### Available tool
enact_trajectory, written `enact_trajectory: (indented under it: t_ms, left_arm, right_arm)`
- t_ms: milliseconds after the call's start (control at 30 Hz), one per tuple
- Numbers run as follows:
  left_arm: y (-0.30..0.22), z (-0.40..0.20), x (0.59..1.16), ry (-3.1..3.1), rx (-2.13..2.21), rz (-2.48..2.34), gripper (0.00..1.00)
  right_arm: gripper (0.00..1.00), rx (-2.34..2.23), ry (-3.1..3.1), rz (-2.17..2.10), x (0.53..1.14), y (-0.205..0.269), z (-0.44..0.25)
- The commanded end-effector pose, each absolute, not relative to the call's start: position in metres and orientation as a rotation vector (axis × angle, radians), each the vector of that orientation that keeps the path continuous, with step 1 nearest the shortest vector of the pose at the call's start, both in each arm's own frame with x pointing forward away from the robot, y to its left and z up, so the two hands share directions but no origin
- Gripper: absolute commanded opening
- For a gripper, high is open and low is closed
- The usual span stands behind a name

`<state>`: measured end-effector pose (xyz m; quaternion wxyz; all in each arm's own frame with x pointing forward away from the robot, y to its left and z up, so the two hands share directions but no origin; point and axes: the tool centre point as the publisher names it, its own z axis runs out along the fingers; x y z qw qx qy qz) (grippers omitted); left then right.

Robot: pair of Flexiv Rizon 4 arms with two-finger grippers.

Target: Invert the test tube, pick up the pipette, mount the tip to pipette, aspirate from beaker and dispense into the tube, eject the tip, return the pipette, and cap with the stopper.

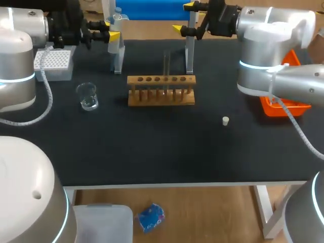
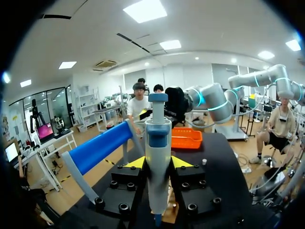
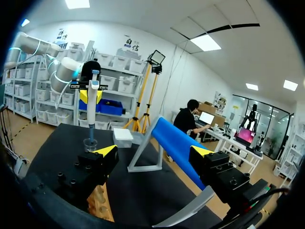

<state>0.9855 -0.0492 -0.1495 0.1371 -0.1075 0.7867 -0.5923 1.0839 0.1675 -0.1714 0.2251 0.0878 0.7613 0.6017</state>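
Observation:
My left gripper (image 1: 110,30) is at the back left of the table, shut on the upright blue-and-grey pipette (image 1: 117,28). In the left wrist view the pipette (image 2: 158,143) stands between the yellow tips of the gripper (image 2: 158,163). A clear test tube (image 1: 166,63) stands upright in the wooden rack (image 1: 161,93). The glass beaker (image 1: 87,96) sits left of the rack, and the white tip box (image 1: 53,63) behind it. The small white stopper (image 1: 226,120) lies to the rack's right. My right gripper (image 1: 185,17) is open at the back, holding nothing.
A grey stand (image 1: 190,50) with a blue bar (image 3: 174,140) runs along the table's back edge, and the bar ends near my right gripper's (image 3: 155,152) open fingers. An orange tray (image 1: 283,104) sits at the right under my right arm.

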Motion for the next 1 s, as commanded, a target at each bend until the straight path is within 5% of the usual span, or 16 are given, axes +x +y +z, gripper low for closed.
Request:
enact_trajectory:
  t_ms: [33, 1000]
  left_arm:
    - [-0.052, -0.147, 1.007, 2.241, -0.396, -1.666, 0.0]
    - [-0.074, -0.173, 1.103, 2.129, -0.922, -1.404, 0.0]
  right_arm:
    - [1.0, 0.242, 2.1, 1.659, 1.084, 0.167, -0.171]
    - [1.0, 0.242, 2.1, 1.659, 1.084, 0.167, -0.171]
